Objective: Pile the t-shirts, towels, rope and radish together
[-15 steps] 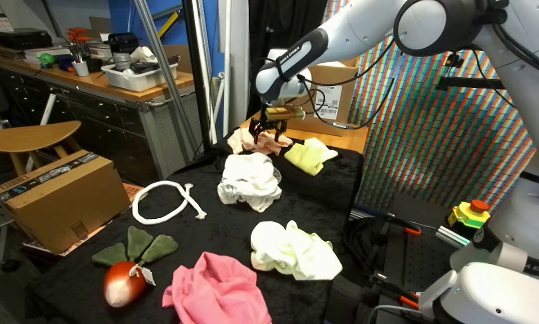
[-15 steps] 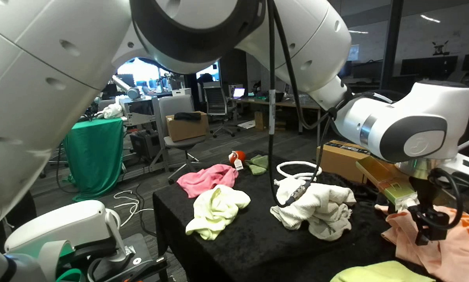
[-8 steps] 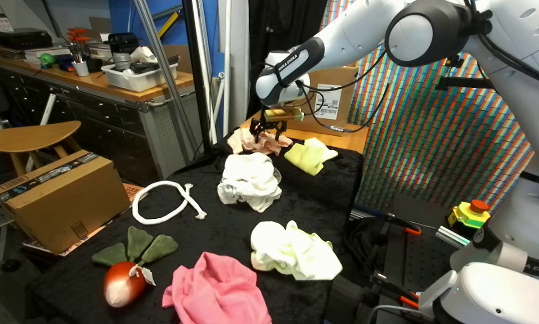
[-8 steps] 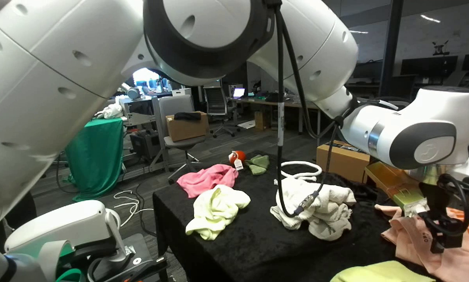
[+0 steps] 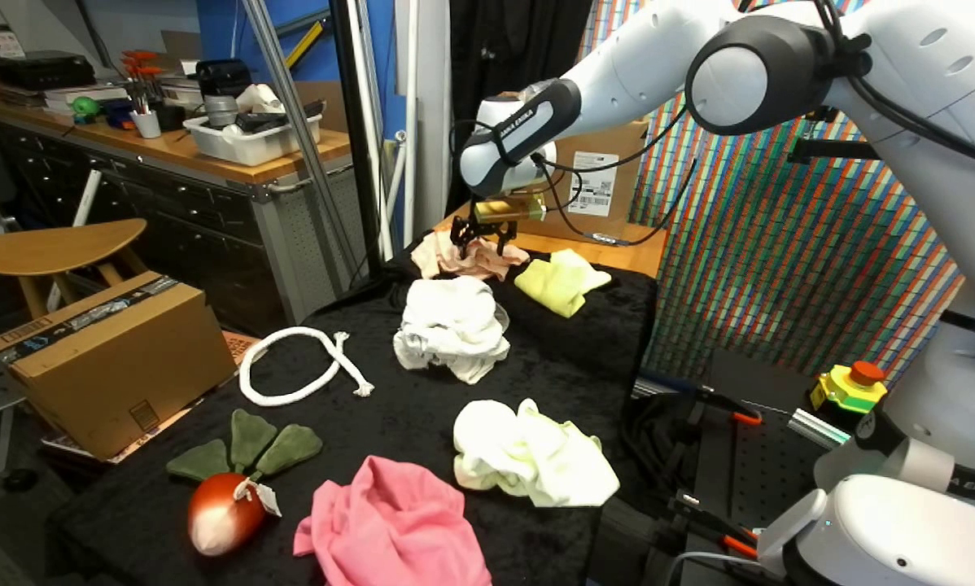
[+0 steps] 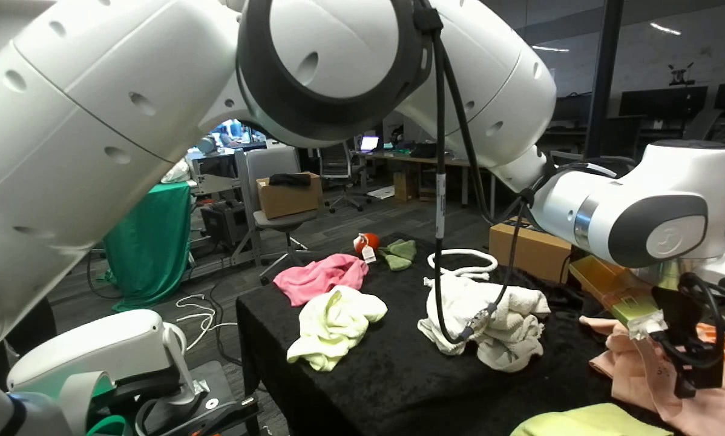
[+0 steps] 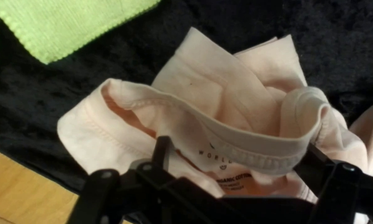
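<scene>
Beneath the EMIKA-lettered arm [image 5: 650,65], the jaws stood apart, the peach shirt [image 7: 211,102] partly between them. Picking it up seemed the step in hand; the next move called for closing and lifting. Inside, the peach shirt read WORLD and, partly hidden, ORGANIC COTTON. Farther along the table [image 6: 393,375] lay white cloth [image 5: 451,325], rope [image 5: 280,400] and radish [image 5: 223,509], all 3 unpiled.

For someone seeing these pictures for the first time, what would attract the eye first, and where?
Probably the pink cloth first, bright against the black tablecloth at the bottom of an exterior view, with the red radish beside it. In the wrist view, the gripper stands open at the collar of a peach t-shirt.
</scene>
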Robot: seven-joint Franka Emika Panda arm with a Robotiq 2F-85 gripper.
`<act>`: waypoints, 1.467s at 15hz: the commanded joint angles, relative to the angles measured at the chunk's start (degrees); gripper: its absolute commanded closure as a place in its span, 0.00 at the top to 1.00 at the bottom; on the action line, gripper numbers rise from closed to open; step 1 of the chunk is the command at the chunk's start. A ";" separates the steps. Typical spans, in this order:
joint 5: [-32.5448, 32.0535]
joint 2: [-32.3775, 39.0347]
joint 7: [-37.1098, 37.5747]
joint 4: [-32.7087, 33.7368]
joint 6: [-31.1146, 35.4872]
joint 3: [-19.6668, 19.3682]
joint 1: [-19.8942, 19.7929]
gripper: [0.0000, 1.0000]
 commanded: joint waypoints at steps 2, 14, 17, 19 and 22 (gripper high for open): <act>-1.60 1.74 1.93 2.90 -0.98 -1.05 0.69 1.00; -0.28 -0.81 -1.44 3.51 -9.52 1.28 -0.90 0.05; 0.58 -2.06 -3.79 4.11 -13.06 2.66 -2.05 0.06; 1.21 -3.72 -5.60 3.71 -14.07 3.40 -2.96 0.06; 2.83 -7.98 -9.58 1.98 -14.78 4.58 -5.04 0.06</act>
